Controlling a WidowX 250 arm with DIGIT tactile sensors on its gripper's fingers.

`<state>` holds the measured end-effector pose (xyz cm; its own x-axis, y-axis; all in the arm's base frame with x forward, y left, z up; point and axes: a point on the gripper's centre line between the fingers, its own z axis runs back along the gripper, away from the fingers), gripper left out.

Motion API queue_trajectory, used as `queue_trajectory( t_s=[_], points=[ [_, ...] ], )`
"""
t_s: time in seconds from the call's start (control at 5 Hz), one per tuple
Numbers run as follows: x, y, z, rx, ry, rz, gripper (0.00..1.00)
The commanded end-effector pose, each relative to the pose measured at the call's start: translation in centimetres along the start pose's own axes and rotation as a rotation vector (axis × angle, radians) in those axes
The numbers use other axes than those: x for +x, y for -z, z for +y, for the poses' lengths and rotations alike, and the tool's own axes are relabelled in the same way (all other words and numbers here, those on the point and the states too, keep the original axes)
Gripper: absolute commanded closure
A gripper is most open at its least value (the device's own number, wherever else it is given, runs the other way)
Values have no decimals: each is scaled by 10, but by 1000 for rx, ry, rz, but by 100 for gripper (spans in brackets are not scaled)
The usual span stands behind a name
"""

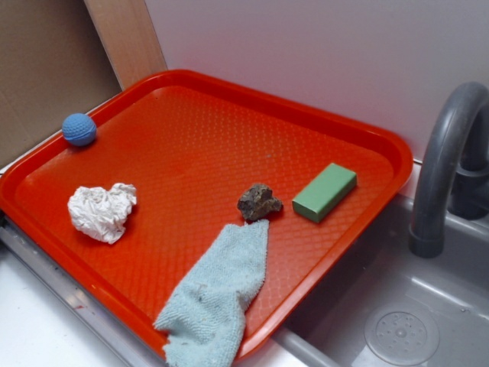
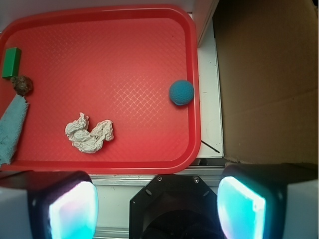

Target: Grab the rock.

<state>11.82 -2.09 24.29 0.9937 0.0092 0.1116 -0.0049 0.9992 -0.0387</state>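
Rock (image 2: 22, 85) — far left on tray (image 2: 124, 50), well apart from pincer (image 2: 157, 206) — fingers spread wide, nothing btwn.

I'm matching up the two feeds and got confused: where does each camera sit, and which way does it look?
Exterior: off the arm, looking down at an angle on the red tray and the sink beside it; no part of the robot shows.
Wrist: on the arm, looking straight down on the tray; the gripper, fingers wide apart, fills the bottom edge.
Both show the rock, green block, blue ball, paper wad and cloth.
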Motion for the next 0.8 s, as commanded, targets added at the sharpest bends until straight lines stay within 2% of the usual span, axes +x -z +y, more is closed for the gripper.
queue_trajectory(
  t_s=[0.0, 0.2, 0.4, 0.6],
  points=[
    [0, 0, 0, 0, 0, 0, 0],
    [17, 10, -43, 6, 93, -77, 0],
    [27, 19, -77, 30, 174, -119, 0],
    [44, 42, -119, -34, 289, -199, 0]
  ],
)
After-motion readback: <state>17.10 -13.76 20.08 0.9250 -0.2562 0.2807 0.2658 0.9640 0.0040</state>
